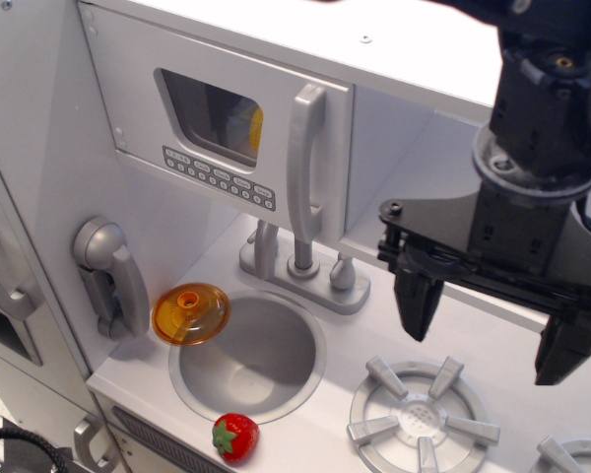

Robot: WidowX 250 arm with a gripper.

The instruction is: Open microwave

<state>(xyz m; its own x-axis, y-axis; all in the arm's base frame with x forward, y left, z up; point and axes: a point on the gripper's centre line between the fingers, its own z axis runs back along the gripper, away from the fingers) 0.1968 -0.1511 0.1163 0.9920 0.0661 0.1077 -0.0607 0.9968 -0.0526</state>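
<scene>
The microwave point(217, 118) is a light-grey box at the upper left of the toy kitchen. Its flat door has a dark window point(209, 116) with something yellow behind it, a row of small buttons point(220, 178) and a tall silver vertical handle point(304, 163) on its right edge. The door looks shut, flush with the box. My black gripper point(492, 330) hangs at the right, above the counter, well right of the handle. It is open and empty, with one finger point(417, 301) on the left and the other point(568, 350) on the right.
A grey wall phone point(113, 276) hangs at the left. An orange lid point(190, 313) leans at the rim of the round sink point(248, 357). A faucet point(303, 271) stands behind the sink. A red strawberry point(234, 436) lies at the front edge. A stove burner point(421, 416) is under the gripper.
</scene>
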